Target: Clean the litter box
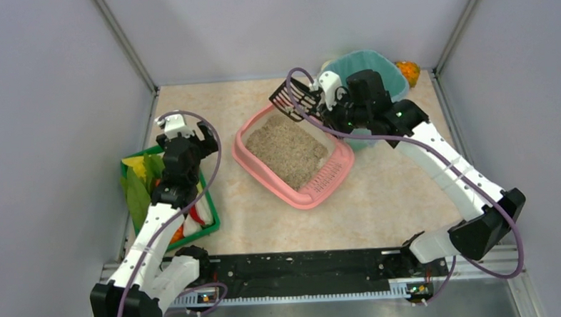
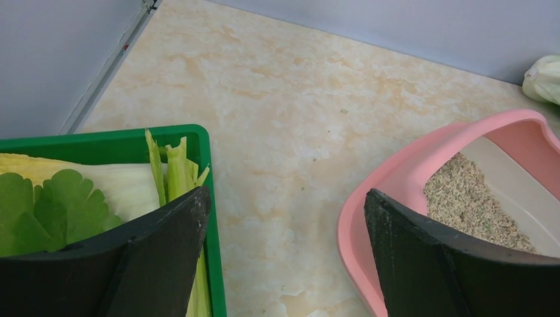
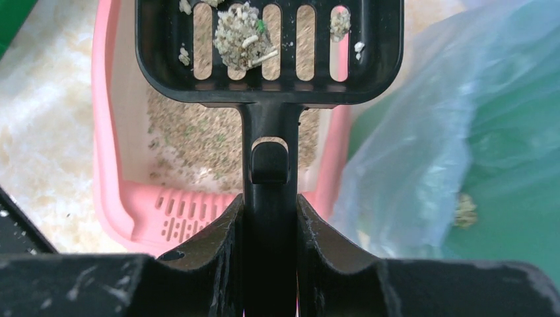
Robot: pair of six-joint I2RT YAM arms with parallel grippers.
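Litter box (image 1: 321, 182) sat mid-table, litter inside | my right pincer (image 3: 269, 211) clamped the scoop (image 3: 269, 99) handle, holding a clump (image 3: 241, 43) over the box's far end, probably so loose grains sifted back | bin (image 1: 370, 60) waited just beside the box | my left pincer (image 2: 284, 218) gaped idle, empty, between box and green tray (image 2: 132, 135)

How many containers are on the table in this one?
3: the green tray at the left, the pink litter box in the middle, and the teal-lined bin at the far right, partly covered. Smaller ones could be hidden from view.
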